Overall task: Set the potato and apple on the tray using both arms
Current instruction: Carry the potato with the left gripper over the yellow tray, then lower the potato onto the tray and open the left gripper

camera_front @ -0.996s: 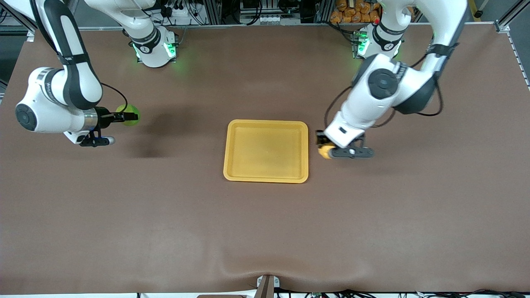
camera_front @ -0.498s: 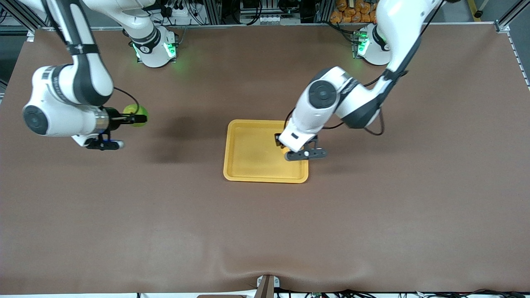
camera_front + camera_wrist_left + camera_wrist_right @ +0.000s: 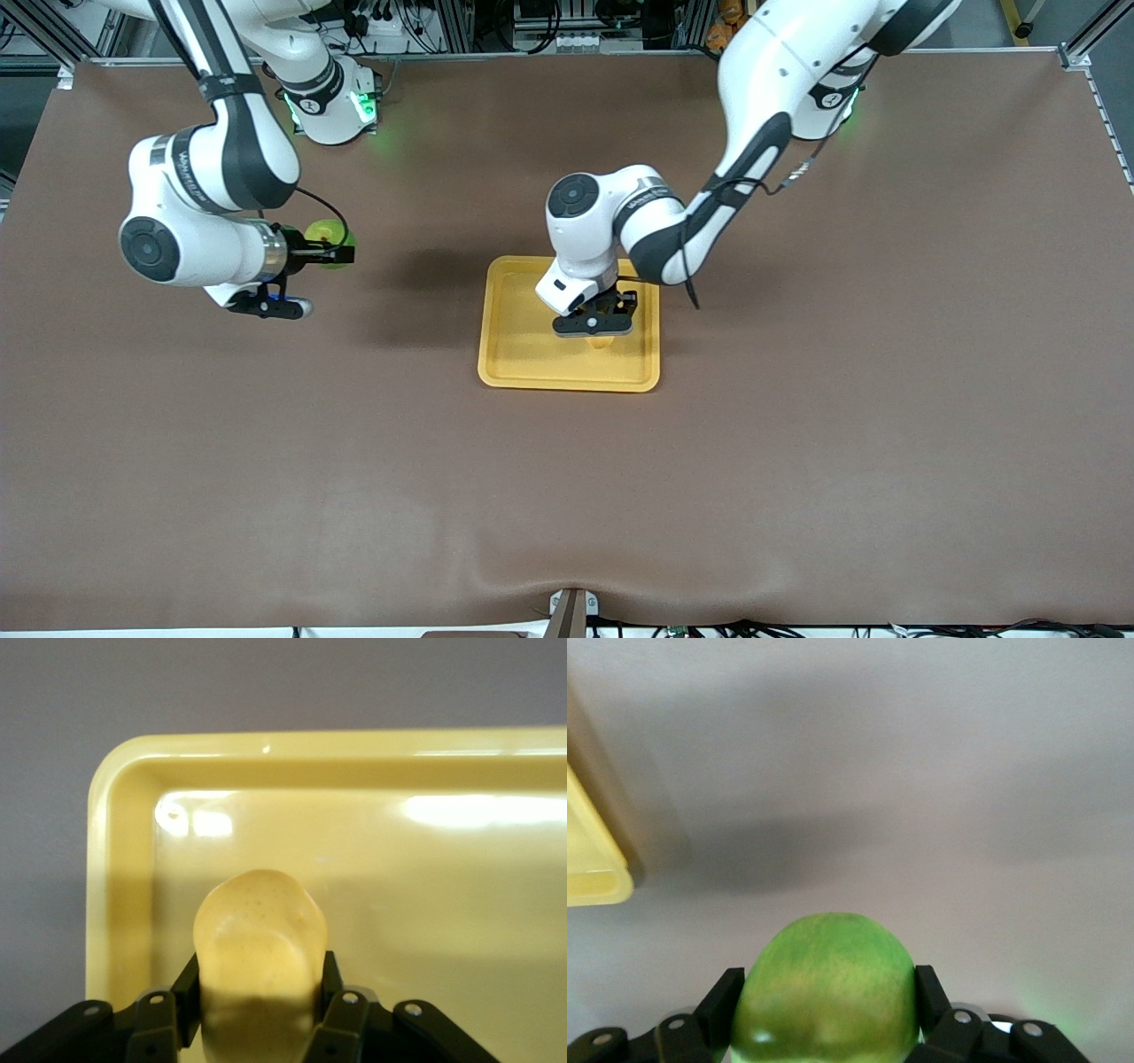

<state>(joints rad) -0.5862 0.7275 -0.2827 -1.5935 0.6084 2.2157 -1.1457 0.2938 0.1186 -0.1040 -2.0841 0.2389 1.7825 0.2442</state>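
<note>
The tray (image 3: 532, 354) is showing a glossy yellow-orange, the potato (image 3: 259, 957) a paler speckled yellow, the apple (image 3: 824, 988) bright green with yellowish mottling, both grippers black on white, black-banded arms, and the worktop (image 3: 797, 461) a plain matte brown.

Even bright overhead light, soft arm shadows, glare on tray (image 3: 266, 749)

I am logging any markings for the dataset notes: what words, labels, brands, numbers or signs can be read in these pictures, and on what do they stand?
Right arm, black band at the wrist: a line of white lettering, too small to read.
Right arm's base: a small dark mark, not legible.
Tray, potato, apple and table: no text or labels.
</note>
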